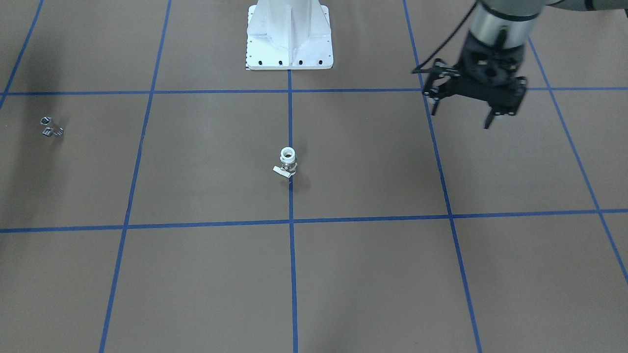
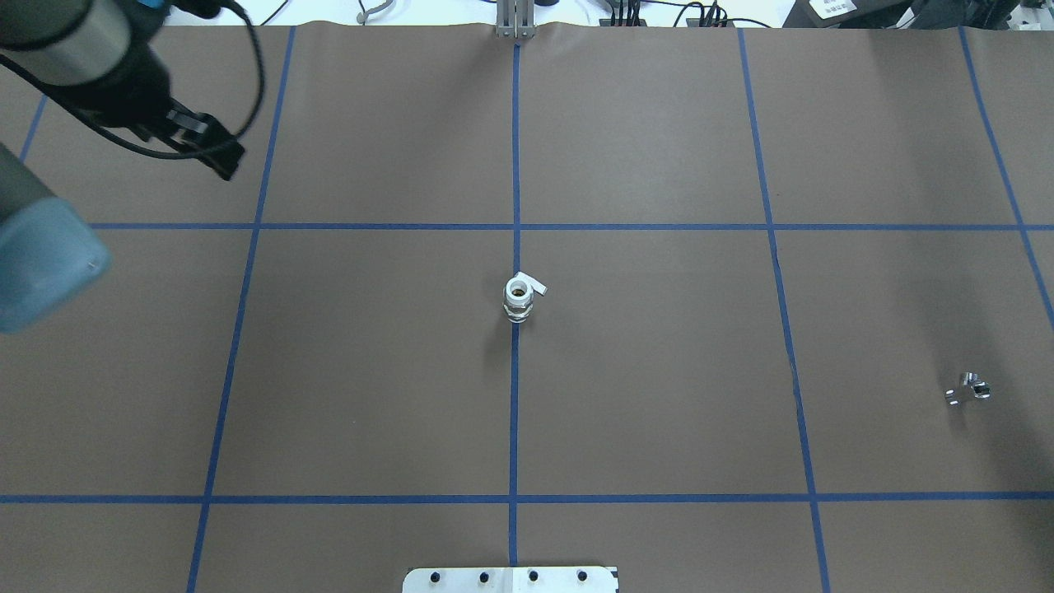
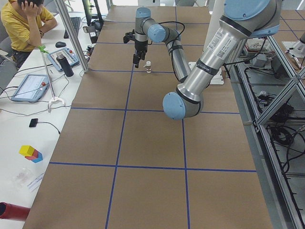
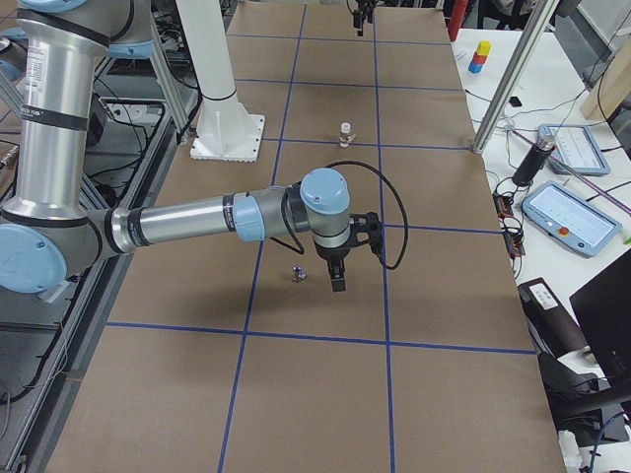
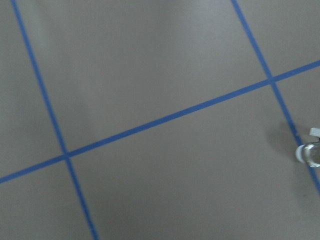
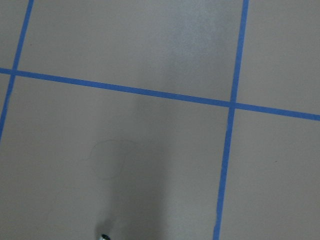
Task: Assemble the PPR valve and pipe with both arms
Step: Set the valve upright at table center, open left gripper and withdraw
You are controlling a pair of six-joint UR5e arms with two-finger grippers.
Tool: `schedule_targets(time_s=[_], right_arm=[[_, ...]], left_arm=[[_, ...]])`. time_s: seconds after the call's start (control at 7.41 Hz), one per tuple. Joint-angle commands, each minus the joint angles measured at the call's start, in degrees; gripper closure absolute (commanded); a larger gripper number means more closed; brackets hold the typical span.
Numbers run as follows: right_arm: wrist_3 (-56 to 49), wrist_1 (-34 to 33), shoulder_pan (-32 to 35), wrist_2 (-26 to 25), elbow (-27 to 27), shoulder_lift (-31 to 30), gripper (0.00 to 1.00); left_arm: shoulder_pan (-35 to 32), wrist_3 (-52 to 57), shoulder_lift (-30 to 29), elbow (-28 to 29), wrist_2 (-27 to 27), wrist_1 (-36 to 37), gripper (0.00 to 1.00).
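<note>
The PPR valve stands upright on a white tube end at the table's middle, on a blue tape line, with its pale lever sticking out; it also shows in the overhead view. The pipe, a small silver fitting, lies far off on the robot's right side. My left gripper hangs open and empty high above the table, well away from the valve. My right gripper hovers just beside the pipe; I cannot tell whether it is open or shut.
The white bolted pedestal base stands at the robot's edge of the brown table, which is marked with blue tape lines. A side bench beyond the far edge holds tablets and a seated person.
</note>
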Motion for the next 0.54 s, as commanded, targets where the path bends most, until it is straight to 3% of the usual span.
schedule_targets(time_s=[0.0, 0.14, 0.27, 0.4], right_arm=[[10.04, 8.99, -4.73, -0.4, 2.34, -4.86, 0.0], [16.19, 16.55, -7.54, -0.93, 2.34, -7.93, 0.0], [18.69, 21.59, -10.35, -3.28, 2.26, -11.18, 0.0], [22.71, 26.68, -12.82, -4.26, 2.17, -13.3, 0.0]], left_arm=[[-16.07, 23.69, 8.94, 2.42, -5.4, 0.85, 0.0], [-21.89, 33.88, 12.72, 5.23, -5.6, 0.24, 0.0], [-26.3, 37.46, 14.68, 7.95, -5.68, 0.23, 0.0], [-27.39, 37.49, 20.18, 8.68, -4.99, -1.77, 0.0]])
